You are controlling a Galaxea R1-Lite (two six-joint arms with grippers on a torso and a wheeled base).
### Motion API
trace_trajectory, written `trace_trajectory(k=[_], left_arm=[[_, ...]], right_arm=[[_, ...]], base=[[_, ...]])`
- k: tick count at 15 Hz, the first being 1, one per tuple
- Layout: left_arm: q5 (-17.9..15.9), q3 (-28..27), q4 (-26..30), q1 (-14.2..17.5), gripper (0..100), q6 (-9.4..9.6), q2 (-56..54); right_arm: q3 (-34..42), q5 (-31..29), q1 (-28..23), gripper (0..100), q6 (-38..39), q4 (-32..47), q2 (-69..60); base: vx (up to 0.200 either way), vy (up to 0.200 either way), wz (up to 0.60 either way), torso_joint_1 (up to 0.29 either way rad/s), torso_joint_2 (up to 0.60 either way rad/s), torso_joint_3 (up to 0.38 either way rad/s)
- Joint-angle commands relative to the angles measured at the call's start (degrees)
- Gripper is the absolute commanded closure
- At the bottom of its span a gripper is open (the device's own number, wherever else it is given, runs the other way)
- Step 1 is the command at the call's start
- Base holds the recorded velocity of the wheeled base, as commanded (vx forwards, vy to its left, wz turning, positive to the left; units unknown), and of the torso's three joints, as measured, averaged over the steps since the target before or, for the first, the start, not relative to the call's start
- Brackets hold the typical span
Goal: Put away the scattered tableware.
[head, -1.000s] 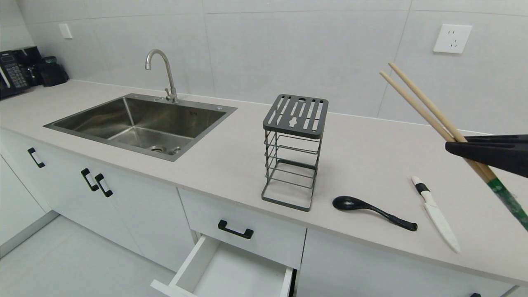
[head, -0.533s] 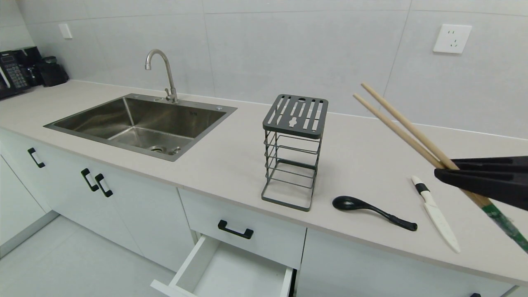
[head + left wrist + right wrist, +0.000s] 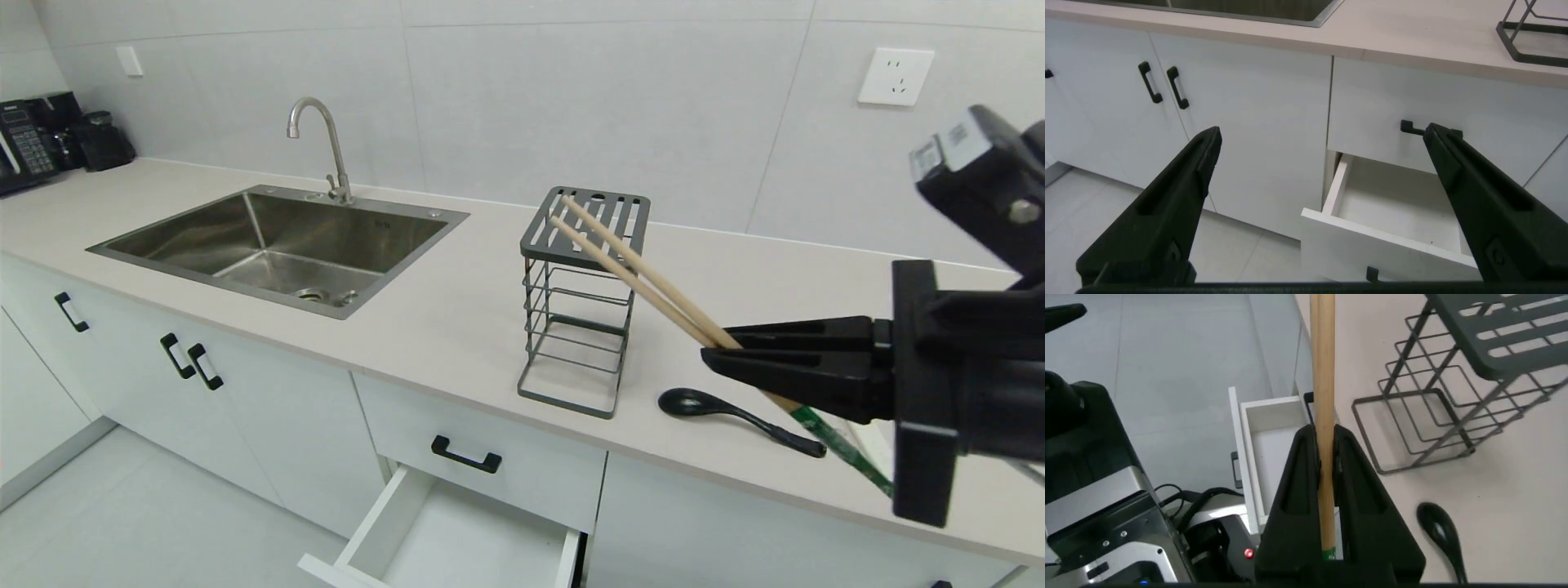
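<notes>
Clamping the chopsticks (image 3: pixel 637 273) tight, the right gripper (image 3: pixel 714 353) is holding them slanted, tips near the slotted top of the rack (image 3: pixel 555 256). I'd be tilting them upright, lining up one slot, then lowering slowly.

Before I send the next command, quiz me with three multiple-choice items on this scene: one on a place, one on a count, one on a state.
1. Where does the black spoon lie?
A) on the counter, beside the rack
B) in the sink
C) on the floor

2. How many chopsticks does the right gripper hold?
A) one
B) four
C) two

3. The drawer under the counter is:
A) shut
B) partly open
C) lifted out

Answers:
1 A, the black spoon lies flat on the counter just to the right of the rack.
2 C, the head view shows two sticks running from the gripper up over the rack's top.
3 B, its white inside shows below the counter edge.
</notes>
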Motion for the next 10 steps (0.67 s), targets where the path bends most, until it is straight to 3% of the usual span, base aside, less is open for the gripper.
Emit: trace_trajectory(k=[1, 7, 10], left_arm=[[0.01, 0.00, 0.04, 0.00, 0, 0.00, 0.07], [0.01, 0.00, 0.04, 0.00, 0, 0.00, 0.07], [0.01, 0.00, 0.04, 0.00, 0, 0.00, 0.07]], right_arm=[[-0.72, -0.11, 1.89, 100, 0.88, -0.16, 4.59], [-5.90, -4.60, 4.71, 100, 4.31, -2.35, 14.78], [-7.75, -7.06, 8.57, 100, 6.95, -2.27, 18.56]], base=[[0.000, 0.000, 0.00, 0.000, 0.00, 0.000], [0.000, 0.000, 0.00, 0.000, 0.00, 0.000], [0.000, 0.000, 0.00, 0.000, 0.00, 0.000]])
